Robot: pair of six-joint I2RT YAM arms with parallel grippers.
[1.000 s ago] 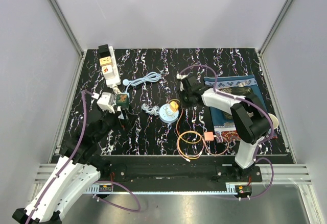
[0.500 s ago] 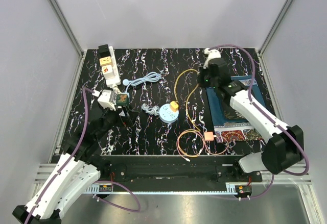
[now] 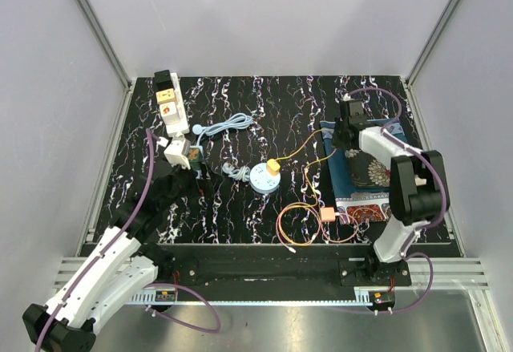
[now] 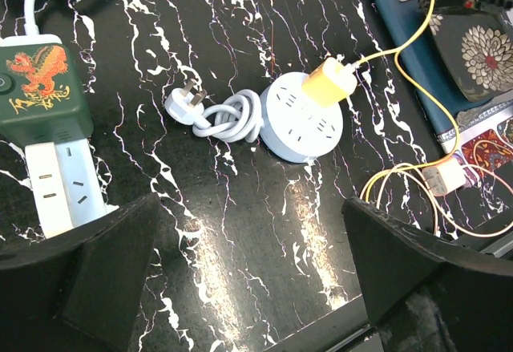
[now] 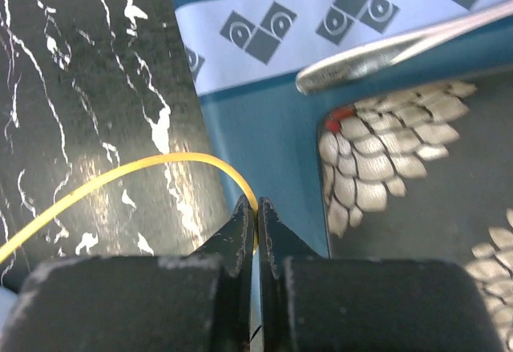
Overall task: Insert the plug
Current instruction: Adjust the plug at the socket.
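A yellow plug [image 4: 330, 86] sits on top of the round white socket [image 4: 300, 119] mid-table; both also show from above, the plug [image 3: 273, 164] on the socket [image 3: 261, 179]. Its yellow cable [image 5: 152, 166] runs right to my right gripper [image 5: 257, 208], which is shut on the cable at the edge of the blue mat [image 5: 264, 127]. From above, the right gripper [image 3: 345, 137] hangs over the mat's left edge. My left gripper [image 4: 252, 236] is open and holds nothing, above bare table near the socket. From above the left gripper [image 3: 188, 169] is beside a green-and-white power strip [image 3: 195, 156].
A white three-pin plug [image 4: 186, 98] with coiled cord lies left of the socket. A white power strip [image 3: 170, 107] stands at the back left, a pale blue cable [image 3: 228, 126] beside it. Orange cable loops [image 3: 298, 225] and a pink connector [image 3: 327, 214] lie front centre. A patterned dish [image 5: 417, 176] and a metal utensil [image 5: 401, 43] rest on the mat.
My right gripper has gone from beside the socket to the back and then right to the mat, drawing the yellow cable out with it. The left arm has crept forward.
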